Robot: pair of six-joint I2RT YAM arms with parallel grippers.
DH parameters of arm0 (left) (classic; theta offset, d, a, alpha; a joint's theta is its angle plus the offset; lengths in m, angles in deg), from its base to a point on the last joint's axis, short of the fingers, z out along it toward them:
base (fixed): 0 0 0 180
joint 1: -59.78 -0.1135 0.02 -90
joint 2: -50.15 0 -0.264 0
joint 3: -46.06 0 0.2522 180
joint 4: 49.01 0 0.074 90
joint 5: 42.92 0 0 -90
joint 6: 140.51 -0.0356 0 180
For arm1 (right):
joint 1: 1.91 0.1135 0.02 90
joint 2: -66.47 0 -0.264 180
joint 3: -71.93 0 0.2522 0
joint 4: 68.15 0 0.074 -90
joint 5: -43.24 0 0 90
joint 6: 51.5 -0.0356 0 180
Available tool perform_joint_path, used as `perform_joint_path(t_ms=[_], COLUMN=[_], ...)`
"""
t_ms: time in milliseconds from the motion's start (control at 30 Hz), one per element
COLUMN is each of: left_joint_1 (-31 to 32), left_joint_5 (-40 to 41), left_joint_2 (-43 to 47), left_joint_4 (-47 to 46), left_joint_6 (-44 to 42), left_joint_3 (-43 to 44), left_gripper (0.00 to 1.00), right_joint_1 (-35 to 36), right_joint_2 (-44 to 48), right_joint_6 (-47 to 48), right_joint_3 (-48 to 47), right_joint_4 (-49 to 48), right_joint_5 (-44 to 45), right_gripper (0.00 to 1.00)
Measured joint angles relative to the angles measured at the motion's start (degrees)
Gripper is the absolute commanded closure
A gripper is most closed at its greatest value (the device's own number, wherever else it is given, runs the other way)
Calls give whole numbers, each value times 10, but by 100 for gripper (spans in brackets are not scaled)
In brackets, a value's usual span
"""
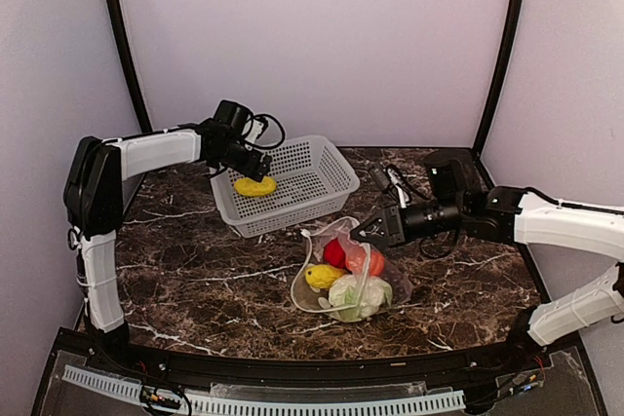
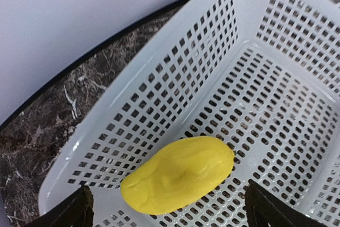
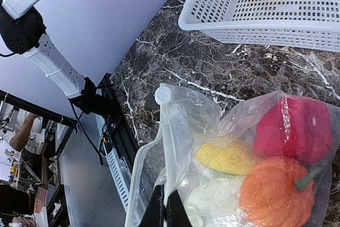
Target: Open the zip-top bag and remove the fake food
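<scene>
Your left gripper [image 1: 255,165] hangs over the left end of the white perforated basket [image 1: 292,217], jaws spread wide and holding nothing; 1 yellow toy piece [image 2: 178,175] lies on the basket floor just beneath it. Your right gripper [image 3: 164,212] is pressed together, pinching a fold of the zip-top bag [image 3: 180,126], which lies on the marble table [image 1: 195,270] just in front of the basket. Inside the bag sit 4 pieces: a red piece [image 3: 292,128], an orange piece [image 3: 273,192], a second yellow piece [image 3: 228,158] and a pale leafy piece [image 1: 359,295]. Both forearms reach in roughly level from opposite sides.
</scene>
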Motion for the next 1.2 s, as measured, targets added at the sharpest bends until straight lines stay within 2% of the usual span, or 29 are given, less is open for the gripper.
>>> perform_joint_path(t_ms=[367,633,733,933,1100,1200], left_joint_1=[27,138,174,236,296,338], left_joint_5=[-80,-175,-206,-242,-234,-205], left_joint_2=[297,453,485,503,489,447], left_joint_4=[-160,-211,-207,-168,-124,-102], left_joint_6=[-17,-97,-125,-192,-249,-289], left_joint_3=[-239,-412,-441,-447,-442,-422], left_gripper=[1,6,9,11,15,19], right_joint_1=[0,0,0,0,0,0], right_joint_2=[-17,-36,-40,-52,-63,-66], right_joint_6=[0,1,1,0,0,0], right_joint_3=[-9,-11,-13,-19,-24,-28], right_joint_4=[-13,-23,-26,-38,-42,-44], right_joint_5=[-13,-30,-34,-43,-50,-52], right_gripper=[100,100,100,100,100,100])
